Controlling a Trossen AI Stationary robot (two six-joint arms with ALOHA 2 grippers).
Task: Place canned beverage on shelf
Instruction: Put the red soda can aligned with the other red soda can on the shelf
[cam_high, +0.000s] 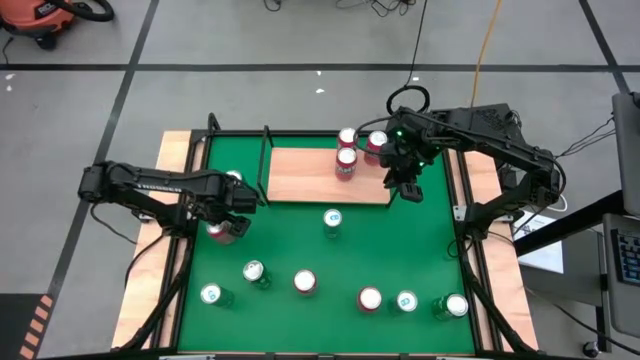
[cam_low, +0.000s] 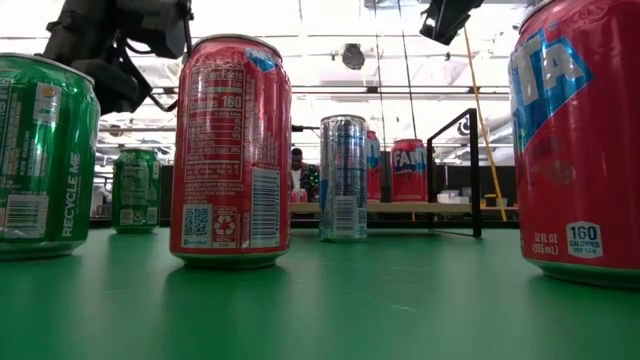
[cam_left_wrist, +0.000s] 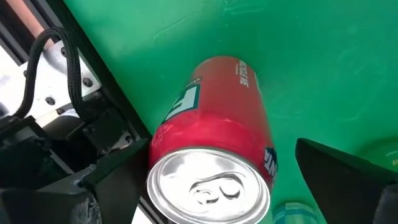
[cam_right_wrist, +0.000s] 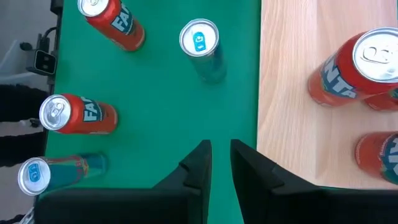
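High view. We see the shelf (cam_high: 300, 175) lying flat at the far middle of the green bench (cam_high: 290, 250), with three red cans (cam_high: 347, 163) bunched at its right end, which leaves the rest of the board free. The left claw (cam_high: 226, 222) is at the bench's left edge, spread wide around a red can (cam_high: 220, 232); we judge this the next one to lift, not yet pinched. The right claw (cam_high: 408, 190) hangs just off the shelf's right end, pressed together and empty, seemingly parked clear of the cans. Loose cans (cam_high: 331, 220) are scattered over the near half; the blue-topped one stands just in front of the open board.

Low view. Red and green cans loom close; the shelf's black rail (cam_low: 473, 170) rises behind, with cans on the board. We judge the rail must be cleared from above.

Left wrist view. The red can (cam_left_wrist: 214, 162) sits between the dark fingers (cam_left_wrist: 336, 174), a gap showing only on the right side. The bench frame and a cable (cam_left_wrist: 56, 68) lie close by.

Right wrist view. Fingers (cam_right_wrist: 199, 165) nearly touching, nothing between them, over the board's edge; shelf cans (cam_right_wrist: 360, 68) stand to one side.
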